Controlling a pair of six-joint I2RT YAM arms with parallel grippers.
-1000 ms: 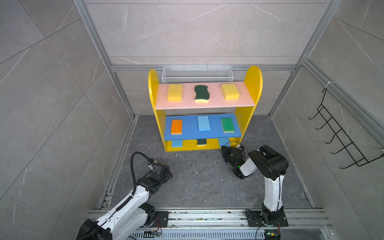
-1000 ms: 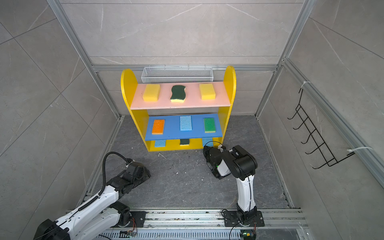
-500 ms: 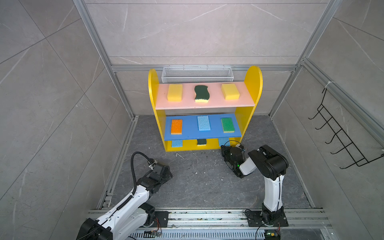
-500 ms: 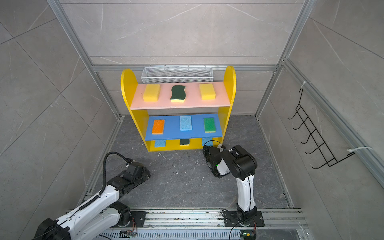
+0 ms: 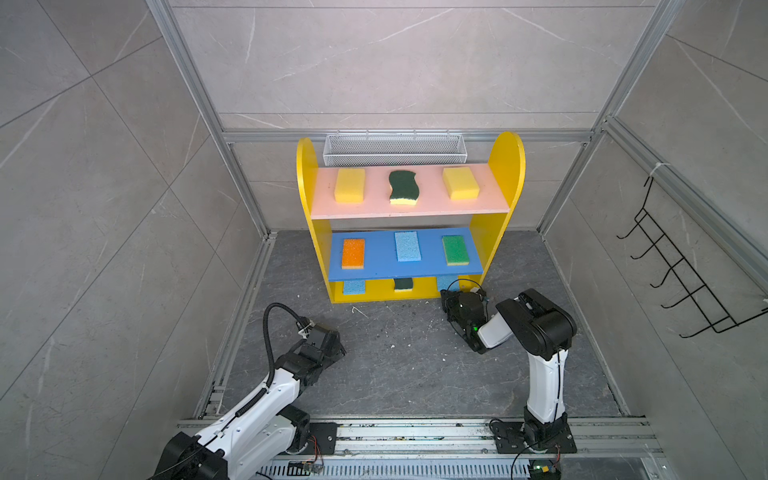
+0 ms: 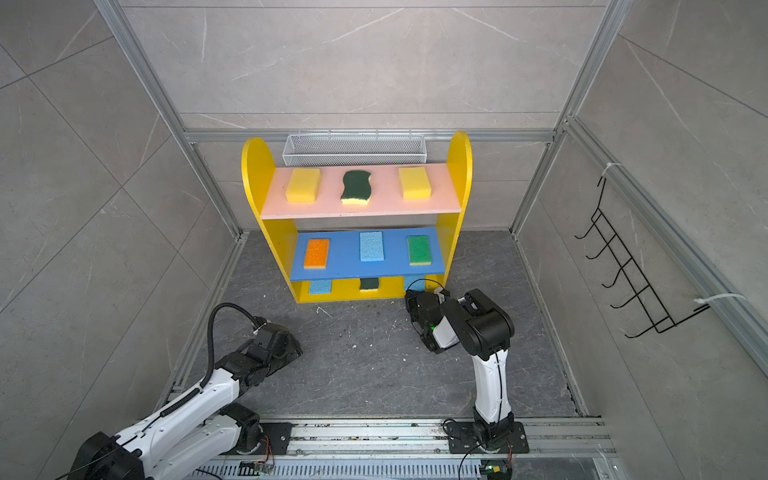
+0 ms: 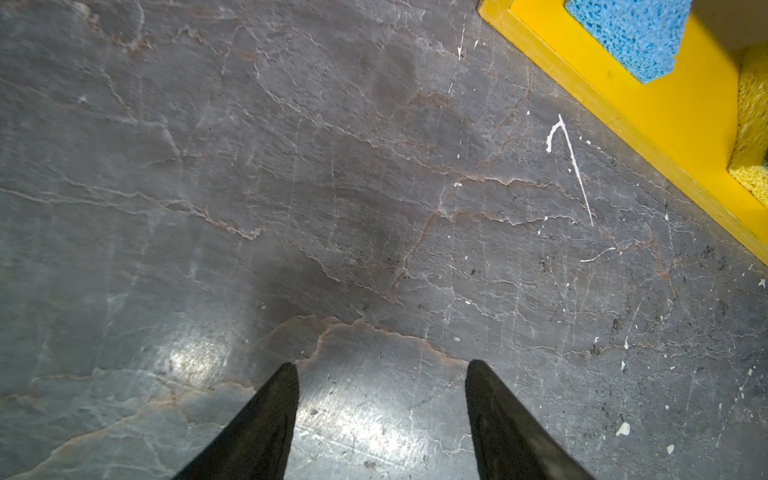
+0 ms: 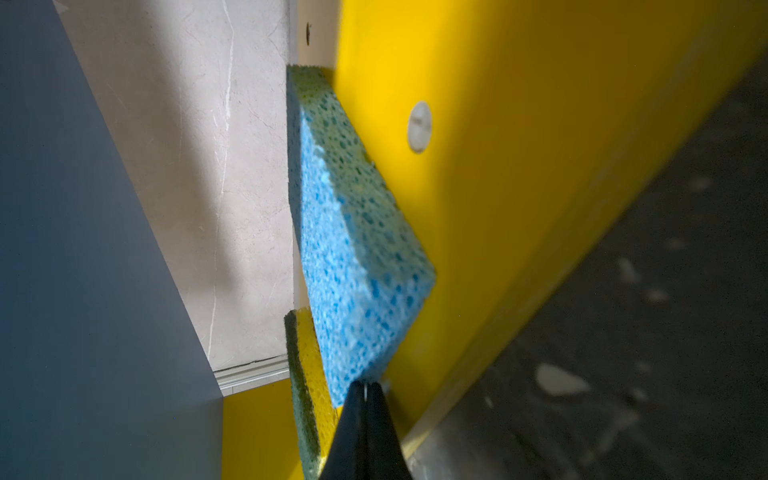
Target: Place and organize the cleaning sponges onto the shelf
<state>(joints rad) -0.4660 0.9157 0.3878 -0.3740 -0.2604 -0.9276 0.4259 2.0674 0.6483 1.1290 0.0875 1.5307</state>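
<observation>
right wrist view has the right gripper point(image 8: 365, 388), jaws pressed together, against a corner of the blue sponge point(image 8: 353, 249) on the shelf point(image 8: 519, 187) base, where i reckon a skewed push could twist it into the scourer point(image 8: 301, 395); left gripper point(image 7: 381, 364) hangs spread.

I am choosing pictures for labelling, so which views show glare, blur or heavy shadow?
Left wrist view: sharp, with two glare patches on the dark floor by the open left gripper. Right wrist view: light blue sponge fairly sharp, floor beside it smeared, blue board in shadow. Both top views: even light, sharp, shelf clear.
</observation>
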